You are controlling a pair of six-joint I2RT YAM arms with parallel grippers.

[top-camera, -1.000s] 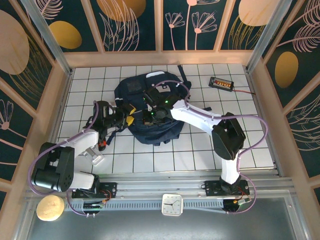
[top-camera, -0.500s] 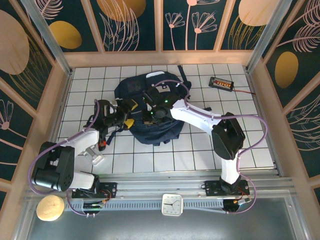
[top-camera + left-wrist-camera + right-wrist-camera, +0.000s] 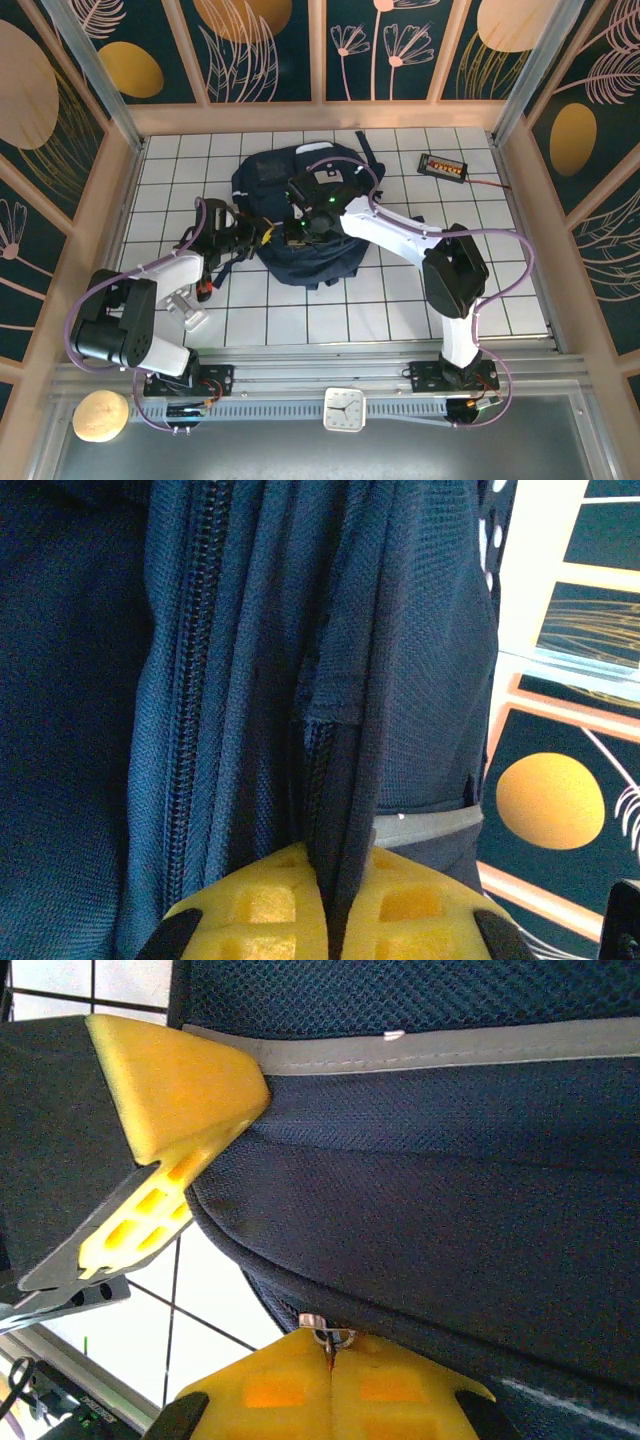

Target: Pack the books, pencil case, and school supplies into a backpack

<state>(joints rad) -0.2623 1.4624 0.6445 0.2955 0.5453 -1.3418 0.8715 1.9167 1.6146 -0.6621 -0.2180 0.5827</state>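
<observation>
Backpack point(image 3: 270, 180) lies mid-desk point(image 3: 300, 320). The left wrist view shows the left claw point(image 3: 335, 905) pinching a fabric fold point(image 3: 340, 780) beside the zipper point(image 3: 195, 680). The right wrist view shows the right claw point(image 3: 328, 1365) clamped on a metal zipper pull point(image 3: 325, 1334).

Top camera looks down; both wrist cameras closely face the backpack point(image 3: 262, 178).

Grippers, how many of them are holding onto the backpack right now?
2. The left gripper is shut on a fold of the backpack beside a zipper; the right gripper is shut on a zipper pull close by.
</observation>
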